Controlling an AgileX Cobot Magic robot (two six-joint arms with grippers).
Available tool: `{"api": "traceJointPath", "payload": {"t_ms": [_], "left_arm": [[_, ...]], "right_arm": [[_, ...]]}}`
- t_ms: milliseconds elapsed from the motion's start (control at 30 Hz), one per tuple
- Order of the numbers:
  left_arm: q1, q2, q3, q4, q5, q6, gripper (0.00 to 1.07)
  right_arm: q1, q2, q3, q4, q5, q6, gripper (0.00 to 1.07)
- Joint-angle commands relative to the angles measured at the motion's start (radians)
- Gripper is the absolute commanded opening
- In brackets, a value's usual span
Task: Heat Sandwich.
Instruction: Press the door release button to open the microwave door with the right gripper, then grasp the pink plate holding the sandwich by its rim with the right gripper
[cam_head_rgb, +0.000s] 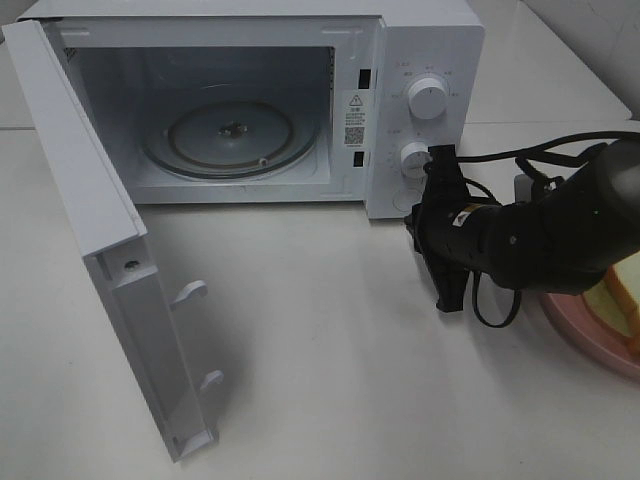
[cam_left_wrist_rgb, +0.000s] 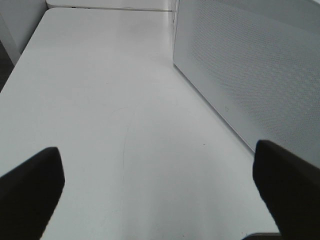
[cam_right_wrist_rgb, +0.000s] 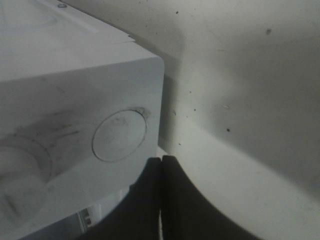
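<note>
Standing at 12 o'clock on the white table (cam_head_rgb: 330, 380), a white microwave (cam_head_rgb: 420, 30) is seen with its door (cam_head_rgb: 90, 230) swung open toward 8 o'clock, and a glass turntable (cam_head_rgb: 230, 135) is seen inside. At 4 o'clock, the sandwich (cam_head_rgb: 625, 290) on its pink plate (cam_head_rgb: 585, 325) is partly hidden by the right arm (cam_head_rgb: 560, 230). The right gripper (cam_right_wrist_rgb: 161, 195) is pressed together just beside the round button (cam_right_wrist_rgb: 120, 136); the left gripper (cam_left_wrist_rgb: 160, 190) is spread apart over the table. The writing on the warning sticker (cam_head_rgb: 355, 120) cannot be read.

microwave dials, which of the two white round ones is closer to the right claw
The lower white round dial, below the upper dial; the shut black right claw sits close beside it, near the panel's bottom.
</note>
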Motion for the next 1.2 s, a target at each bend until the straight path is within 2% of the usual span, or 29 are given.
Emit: {"api": "traceJointPath", "payload": {"t_ms": [33, 233, 333, 567, 700, 733, 833, 967, 1000, 1200], "left_arm": [[0.002, -0.02, 0.001, -0.001, -0.008, 0.0, 0.98], [0.002, -0.02, 0.001, -0.001, -0.008, 0.0, 0.98], [0.002, -0.02, 0.001, -0.001, -0.008, 0.0, 0.98], [0.002, -0.02, 0.001, -0.001, -0.008, 0.0, 0.98], [0.002, -0.02, 0.001, -0.001, -0.008, 0.0, 0.98], [0.002, -0.02, 0.001, -0.001, -0.008, 0.0, 0.98], [0.002, -0.02, 0.001, -0.001, -0.008, 0.0, 0.98], [0.002, -0.02, 0.001, -0.001, -0.008, 0.0, 0.98], [0.002, -0.02, 0.001, -0.001, -0.008, 0.0, 0.98], [0.002, -0.02, 0.001, -0.001, -0.008, 0.0, 0.98]], "right_arm": [[-0.001, -0.056, 0.005, -0.032, 0.1, -0.082, 0.01], [-0.001, -0.124, 0.005, -0.09, 0.263, -0.186, 0.02], [-0.001, -0.178, 0.004, -0.129, 0.387, -0.333, 0.03], [-0.001, -0.249, 0.003, -0.132, 0.547, -0.641, 0.04], [-0.001, -0.299, -0.004, -0.135, 0.734, -1.078, 0.06], [-0.001, -0.299, -0.004, -0.135, 0.734, -1.078, 0.06], [-0.001, -0.323, -0.004, -0.135, 0.849, -1.385, 0.07], [-0.001, -0.342, -0.004, -0.146, 0.922, -1.52, 0.08], [-0.001, -0.363, -0.007, -0.183, 0.972, -1.562, 0.09], [-0.01, -0.416, -0.046, -0.314, 1.113, -1.539, 0.12]]}}
